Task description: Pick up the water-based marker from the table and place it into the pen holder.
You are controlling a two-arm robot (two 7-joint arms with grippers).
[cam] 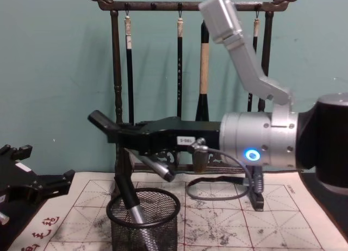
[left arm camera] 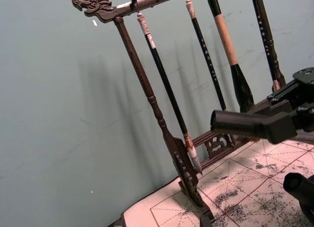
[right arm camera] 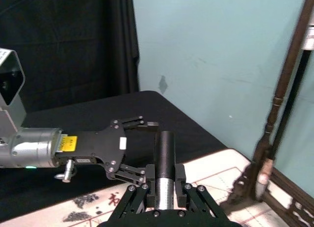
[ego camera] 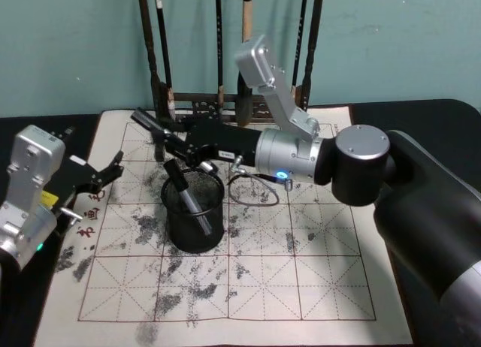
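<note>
My right gripper (ego camera: 162, 137) is shut on the water-based marker (ego camera: 143, 120), a dark pen with a silver lower part. It holds the marker tilted above the far left rim of the pen holder (ego camera: 194, 228), a black mesh cup on the table (ego camera: 316, 272). From the chest, the marker (cam: 99, 121) slants down towards the pen holder (cam: 163, 221) without touching it. Another dark pen (ego camera: 183, 188) leans inside the cup. The right wrist view has the marker (right arm camera: 165, 148) between the fingers. My left gripper (ego camera: 105, 174) hangs open at the mat's left edge.
A tall dark wooden rack (ego camera: 218, 103) hung with several brushes stands at the mat's back edge, right behind the right gripper. A grey cable loop (ego camera: 252, 191) hangs from the right gripper above the mat. Black cloth (ego camera: 421, 114) surrounds the mat.
</note>
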